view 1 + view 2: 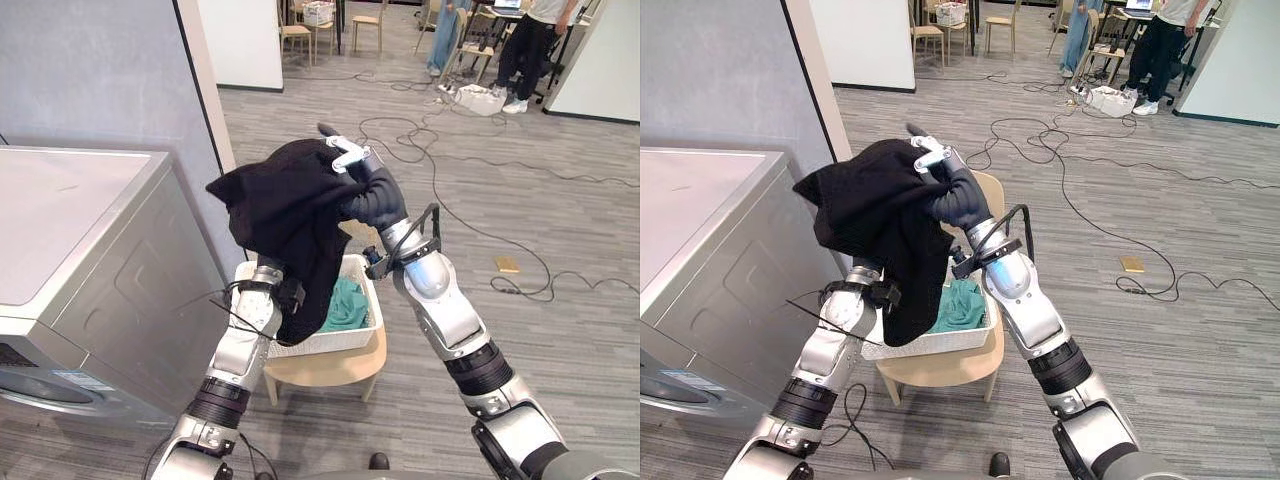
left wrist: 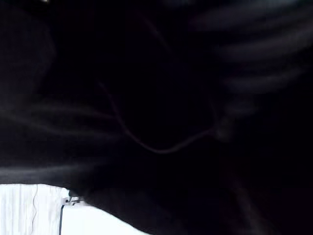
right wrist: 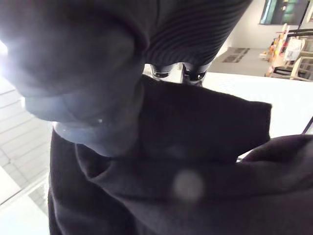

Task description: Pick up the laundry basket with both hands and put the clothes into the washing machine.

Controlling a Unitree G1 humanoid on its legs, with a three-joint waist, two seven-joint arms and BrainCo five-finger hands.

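Black garment [image 1: 285, 205], one; white basket [image 1: 335, 342], one.

Grey floor [image 1: 560, 180] — wooden chair [image 1: 330, 370] on it; white laundry basket [image 1: 322, 343] atop chair.

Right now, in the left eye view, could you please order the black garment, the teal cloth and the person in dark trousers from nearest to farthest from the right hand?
1. Black garment: held by the right hand.
2. Teal cloth: below, in the basket.
3. Person in dark trousers: far back, right.
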